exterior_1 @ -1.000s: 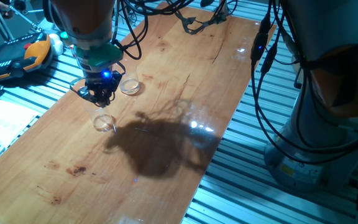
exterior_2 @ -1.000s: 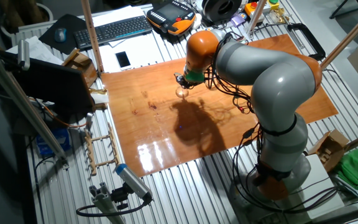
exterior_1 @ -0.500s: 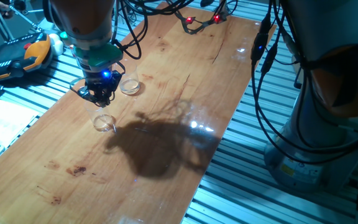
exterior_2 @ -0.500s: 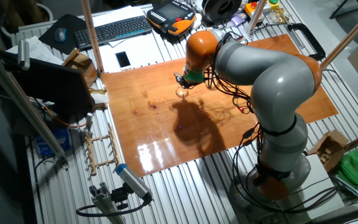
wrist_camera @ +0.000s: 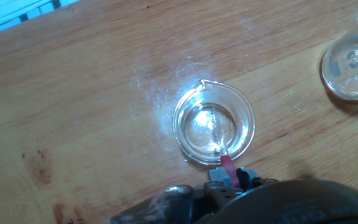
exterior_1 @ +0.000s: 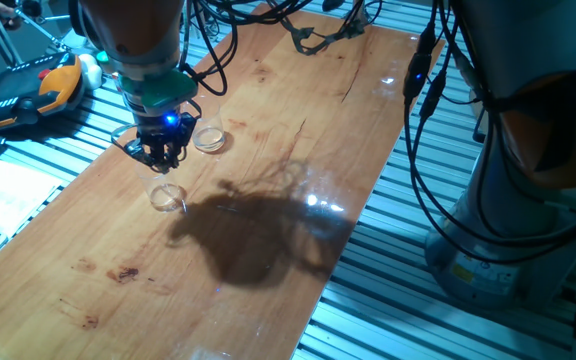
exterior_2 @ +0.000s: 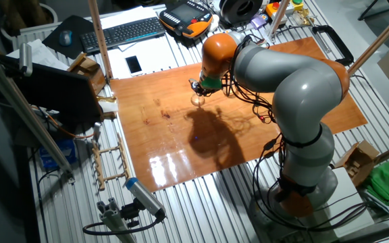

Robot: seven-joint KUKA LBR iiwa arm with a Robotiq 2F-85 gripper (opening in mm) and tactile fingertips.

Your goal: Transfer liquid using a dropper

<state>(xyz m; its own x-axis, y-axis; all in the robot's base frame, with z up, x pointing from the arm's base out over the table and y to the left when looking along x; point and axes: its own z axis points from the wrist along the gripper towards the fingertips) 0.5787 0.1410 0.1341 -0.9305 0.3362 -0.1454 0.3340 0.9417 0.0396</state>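
Note:
My gripper [exterior_1: 165, 156] hangs just above a small clear beaker [exterior_1: 168, 196] on the wooden table [exterior_1: 268, 200]. It is shut on the dropper [wrist_camera: 227, 165], whose pink-red end shows between the fingers [wrist_camera: 217, 177]. The dropper's thin clear tip points down inside the near rim of the beaker [wrist_camera: 214, 123]. A shallow layer of clear liquid [wrist_camera: 207, 122] glints at the beaker's bottom. A second clear cup [wrist_camera: 352, 67] stands to the right in the hand view and appears again [exterior_1: 208, 138] in one fixed view. From the other side, the gripper [exterior_2: 198, 90] sits over the beaker [exterior_2: 197, 100].
An orange teach pendant [exterior_1: 43, 88] lies off the table's left edge. Black cables [exterior_1: 318, 35] trail onto the table's far end. A keyboard [exterior_2: 123, 30] and a phone [exterior_2: 133, 64] lie beyond the board. The arm's base [exterior_2: 302, 175] stands beside the table.

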